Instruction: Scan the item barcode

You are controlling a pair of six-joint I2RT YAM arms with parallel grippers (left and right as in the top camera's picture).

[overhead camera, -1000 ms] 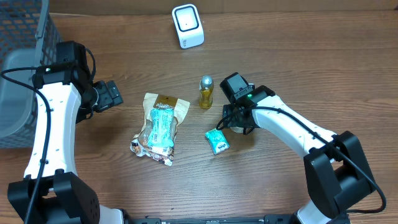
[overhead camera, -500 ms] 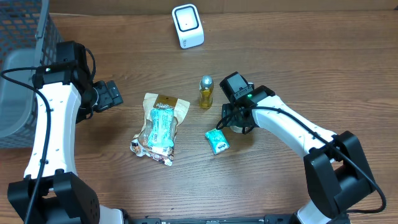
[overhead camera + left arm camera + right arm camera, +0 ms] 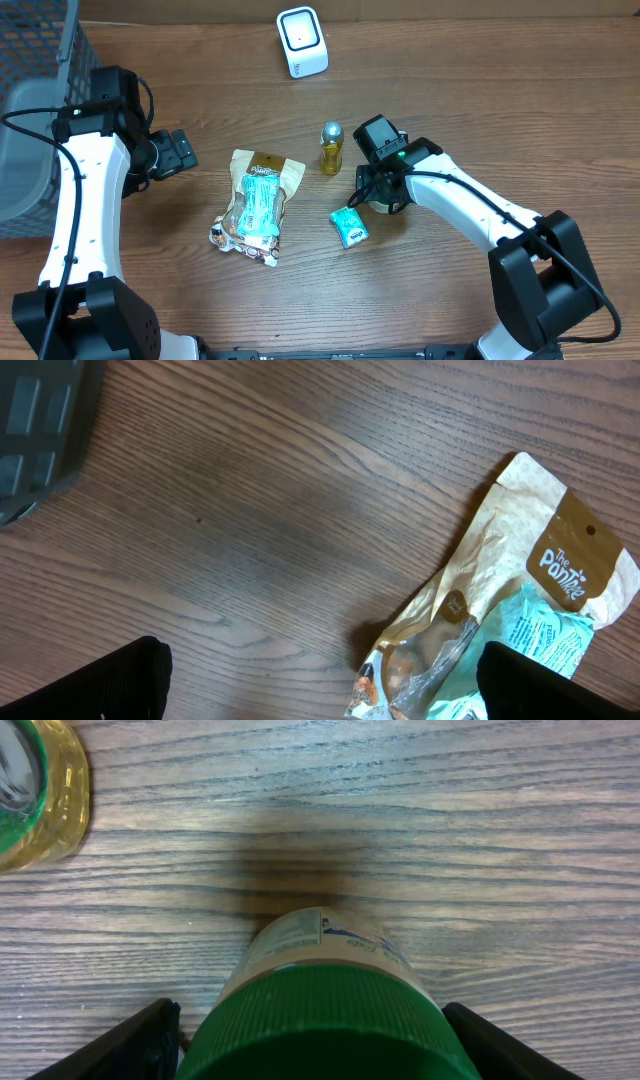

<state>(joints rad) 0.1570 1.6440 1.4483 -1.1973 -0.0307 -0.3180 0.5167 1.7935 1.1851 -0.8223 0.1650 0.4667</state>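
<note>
Green-capped bottle (image 3: 318, 942) sits right of centre on the counter (image 3: 480, 110), under the right gripper (image 3: 381, 190). In the right wrist view its ribbed green cap (image 3: 320, 1020) fills the gap btwn the two fingers (image 3: 150, 1035). The jaws stand open on both sides of the cap, so they're set fairly wide and not yet holding it. A pale printed label shows below the cap, w/ a dark shadow on the wood beyond. Can't tell if the base touches the counter.

Things crowd in close. A small yellow bottle (image 3: 331, 148) w/ a silver top stands upright just beside the right gripper, on the side toward the centre. A teal packet (image 3: 349, 227) lies flat just beside the gripper too, on the near side. Further left, apart from both, a tan-and-teal snack pouch (image 3: 256, 203) lies flat.

White scanner (image 3: 302, 42) stands at the far edge, well apart from the green-capped bottle. The yellow bottle is roughly btwn the two, and the rest of the counter there is bare wood.

Left gripper (image 3: 180, 152) hangs over the left side, near the pouch's top corner but not touching it. Its jaws are spread wide w/ nothing btwn them, and only wood grain, the pouch and a corner of the basket show in the left wrist view. A grey wire basket (image 3: 40, 60) fills the far left corner behind the left arm (image 3: 85, 200).
</note>
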